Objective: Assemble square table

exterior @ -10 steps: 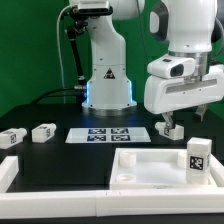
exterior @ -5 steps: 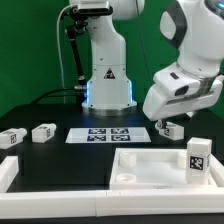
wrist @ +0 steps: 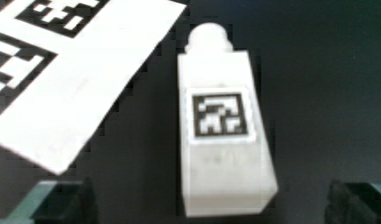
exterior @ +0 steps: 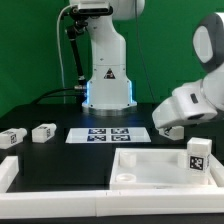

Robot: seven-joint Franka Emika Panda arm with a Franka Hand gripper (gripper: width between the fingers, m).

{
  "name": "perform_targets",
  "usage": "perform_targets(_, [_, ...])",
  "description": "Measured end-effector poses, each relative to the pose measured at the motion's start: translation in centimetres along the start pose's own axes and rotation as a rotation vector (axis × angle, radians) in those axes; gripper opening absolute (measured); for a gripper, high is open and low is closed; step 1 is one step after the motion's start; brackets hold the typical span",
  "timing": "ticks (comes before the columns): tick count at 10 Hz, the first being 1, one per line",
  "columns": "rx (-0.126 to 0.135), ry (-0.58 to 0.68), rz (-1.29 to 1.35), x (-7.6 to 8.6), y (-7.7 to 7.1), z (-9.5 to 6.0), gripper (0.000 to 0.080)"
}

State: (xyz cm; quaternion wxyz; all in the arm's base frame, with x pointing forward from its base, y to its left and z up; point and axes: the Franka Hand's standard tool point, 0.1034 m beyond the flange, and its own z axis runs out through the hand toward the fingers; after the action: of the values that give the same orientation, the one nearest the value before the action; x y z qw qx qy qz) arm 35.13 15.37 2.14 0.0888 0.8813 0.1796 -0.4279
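While the hand [wrist: 213, 200] hung open above one leg block [wrist: 219, 165], the square table's slab [exterior: 165, 176] lay at the lower right of the exterior view.

In the wrist view the dark fingertips [wrist: 62, 200] stood wide apart on either side of the white leg block, clear of it. That block lay on the black surface [wrist: 329, 90] just beside the marker board [wrist: 62, 70], and its face carried a black-and-white square tag [wrist: 217, 113] of blocky code, with no legible letters. The leg block standing at the slab's corner bore a similar tag [exterior: 197, 155]. At the exterior view's left lay the outer block [exterior: 12, 138] and the inner block [exterior: 44, 131], both tagged and well apart from the slab.
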Motion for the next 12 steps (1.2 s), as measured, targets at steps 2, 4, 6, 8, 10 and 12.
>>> perform_targets(2, [0.004, -0.007, 0.004, 0.0, 0.2, 0.1, 0.0648])
perform_targets(4, [0.010, -0.008, 0.017, 0.0, 0.3, 0.3, 0.0648])
perform_targets(6, [-0.001, -0.041, 0.031, -0.4, -0.5, 1.9, 0.0648])
perform_targets(8, [-0.009, -0.051, 0.031, -0.5, -0.1, 2.4, 0.0648])
perform_targets(10, [-0.005, -0.052, 0.035, -0.5, 0.1, 2.4, 0.0539])
perform_targets(12, [-0.001, -0.052, 0.038, -0.5, 0.2, 2.4, 0.0391])
